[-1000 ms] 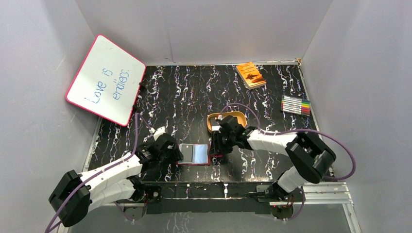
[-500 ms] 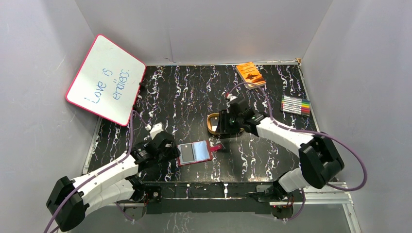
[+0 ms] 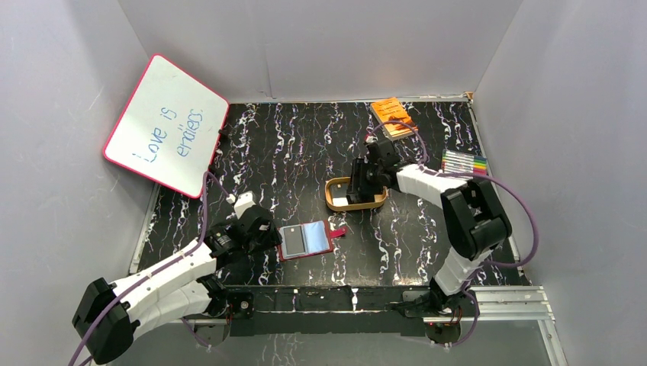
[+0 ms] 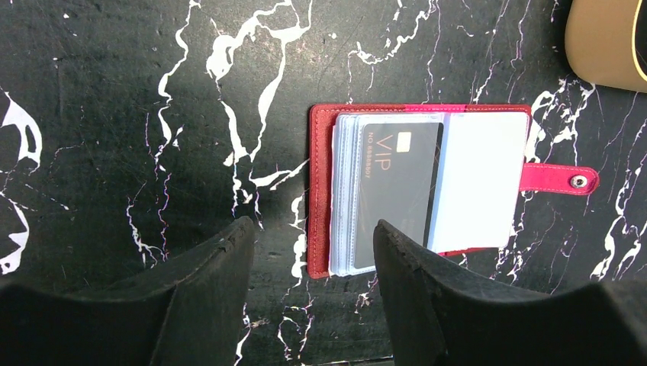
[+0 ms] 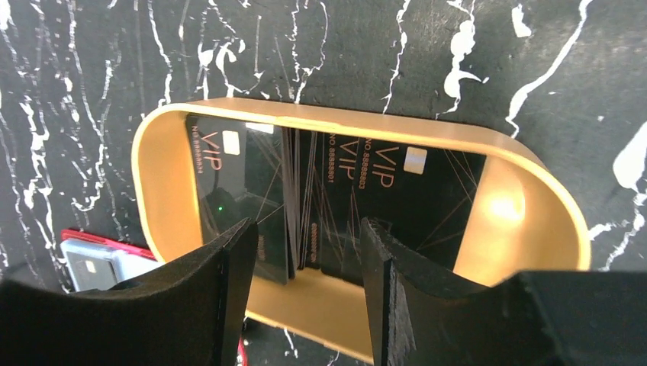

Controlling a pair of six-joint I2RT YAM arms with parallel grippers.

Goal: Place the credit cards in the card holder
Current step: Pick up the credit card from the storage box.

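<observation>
Underneath: black marble-patterned table top with white veins, boxed in by pale grey walls.
Far left: white dry-erase board with a pink frame, leaning tilted against the left wall, blue handwriting on it.
Left arm: reaches in from the near left; left gripper hangs over the left edge of the wallet, jaws spread, nothing between them. Whether a finger touches the wallet cannot be told.
Right arm: stretches toward the middle of the table; right gripper sits above the tray, jaws spread and holding nothing.
Tray: gold oval metal tray, mid-table, beyond and to the right of the wallet, apart from it.
Book: small orange paperback book, near the back edge, right of centre.
Pens: row of coloured marker pens, flat by the right edge.
Card holder: small dark red leather-like folding wallet, lying open and flat near the front, its snap tab with a metal stud pointing right.
In the holder: one black card lettered VIP on a stack of clear sleeves, left half; a pale whitish rectangle covers the right half, card or sleeve unclear.
In the tray: black cards lettered VIP, at least two faces showing; exact count unclear.
</observation>
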